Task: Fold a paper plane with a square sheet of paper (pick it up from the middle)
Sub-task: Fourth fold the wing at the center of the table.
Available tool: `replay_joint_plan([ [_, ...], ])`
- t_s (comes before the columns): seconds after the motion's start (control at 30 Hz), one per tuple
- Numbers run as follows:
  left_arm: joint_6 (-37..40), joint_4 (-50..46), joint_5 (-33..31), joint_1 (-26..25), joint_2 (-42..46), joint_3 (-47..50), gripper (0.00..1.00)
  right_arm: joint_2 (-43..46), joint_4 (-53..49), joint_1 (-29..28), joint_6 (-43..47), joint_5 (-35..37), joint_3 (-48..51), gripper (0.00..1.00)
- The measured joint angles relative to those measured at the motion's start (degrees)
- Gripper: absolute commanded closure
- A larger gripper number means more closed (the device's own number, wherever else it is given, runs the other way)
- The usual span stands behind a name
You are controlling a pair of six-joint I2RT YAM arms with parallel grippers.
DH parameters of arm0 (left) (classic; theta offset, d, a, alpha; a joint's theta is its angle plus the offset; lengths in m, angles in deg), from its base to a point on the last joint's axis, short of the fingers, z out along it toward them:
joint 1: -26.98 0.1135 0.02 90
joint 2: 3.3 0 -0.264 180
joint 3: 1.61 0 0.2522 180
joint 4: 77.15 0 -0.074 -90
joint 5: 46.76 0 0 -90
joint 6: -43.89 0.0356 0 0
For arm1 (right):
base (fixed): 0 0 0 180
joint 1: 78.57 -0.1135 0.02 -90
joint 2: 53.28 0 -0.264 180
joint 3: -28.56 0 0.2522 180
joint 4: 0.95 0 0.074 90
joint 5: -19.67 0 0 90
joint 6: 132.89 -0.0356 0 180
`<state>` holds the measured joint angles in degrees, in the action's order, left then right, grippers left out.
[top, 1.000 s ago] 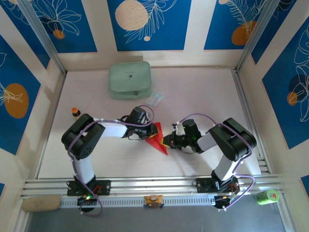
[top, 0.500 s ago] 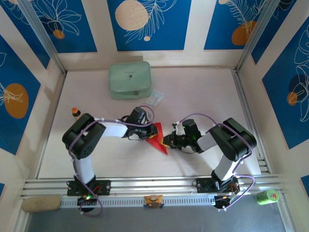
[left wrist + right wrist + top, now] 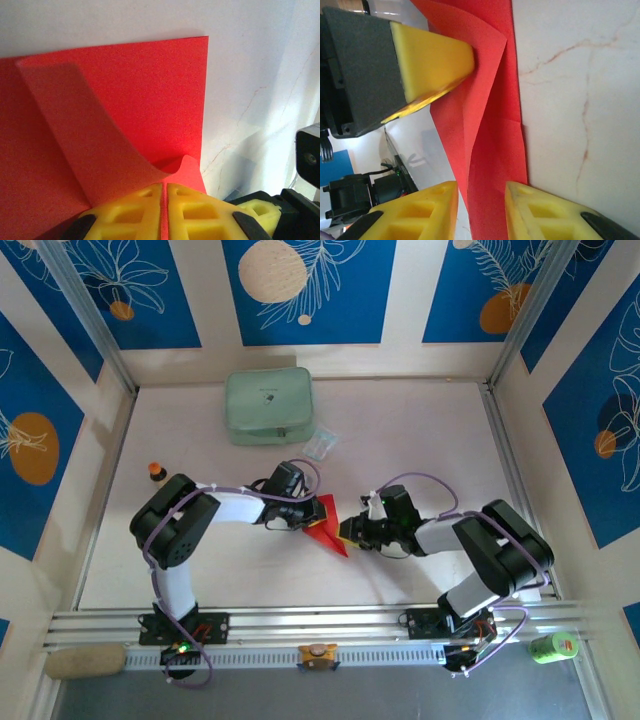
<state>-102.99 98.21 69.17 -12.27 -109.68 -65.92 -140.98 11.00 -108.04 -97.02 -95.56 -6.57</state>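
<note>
The square sheet of paper [image 3: 327, 527], bright red and partly folded, lies on the white table between my two grippers. In the left wrist view a loose flap of the paper [image 3: 100, 135] curls upward. My left gripper [image 3: 306, 520] is shut on its edge, and the yellow fingers [image 3: 195, 210] meet with a thin red strip between them. My right gripper [image 3: 346, 532] stands open at the paper's other side. In the right wrist view the creased paper [image 3: 495, 150] runs between the parted fingers [image 3: 540, 210] without being pinched. The left gripper's finger [image 3: 430, 60] presses the paper's far end.
A pale green pouch [image 3: 268, 405] lies at the back of the table, with a small clear packet [image 3: 320, 444] just in front of it. A small orange-capped bottle [image 3: 156, 472] stands at the left. Aluminium rails run along the near edge [image 3: 320, 625].
My right gripper has opened and let go of the red paper. Its elbow has swung out to the right. The left gripper holds its grip in place.
</note>
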Motion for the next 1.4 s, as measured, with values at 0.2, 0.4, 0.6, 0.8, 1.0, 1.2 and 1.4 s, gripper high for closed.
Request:
replay_joint_plan([
  [0.2,0.0,0.04,0.24,0.0,-0.26,-0.22,0.87,0.44,-4.61,-2.08,2.25,0.87,-1.79,0.68],
  [0.4,0.0,0.02,0.39,0.0,-0.31,-0.31,0.88,0.66,-8.39,-2.89,3.85,2.73,-2.93,0.75],
  [0.6,0.0,0.04,0.48,0.0,-0.46,-0.42,0.88,0.66,-9.73,-3.21,4.61,3.74,-2.95,0.84],
  [0.8,0.0,0.11,0.63,0.0,-0.55,-0.42,0.88,0.59,-8.81,-3.19,4.39,3.8,-2.16,0.86],
  [1.0,-0.02,0.22,0.66,0.0,-0.57,-0.42,0.88,0.81,-7.1,-2.91,3.72,3.15,-1.38,0.8],
  [1.2,-0.02,0.24,0.63,0.0,-0.57,-0.42,0.88,2.67,-8.83,-2.89,3.76,3.21,-0.68,0.8],
  [1.4,-0.02,0.26,0.63,0.0,-0.57,-0.42,0.88,3.91,-9.99,-2.86,3.58,3.45,0.83,0.89],
])
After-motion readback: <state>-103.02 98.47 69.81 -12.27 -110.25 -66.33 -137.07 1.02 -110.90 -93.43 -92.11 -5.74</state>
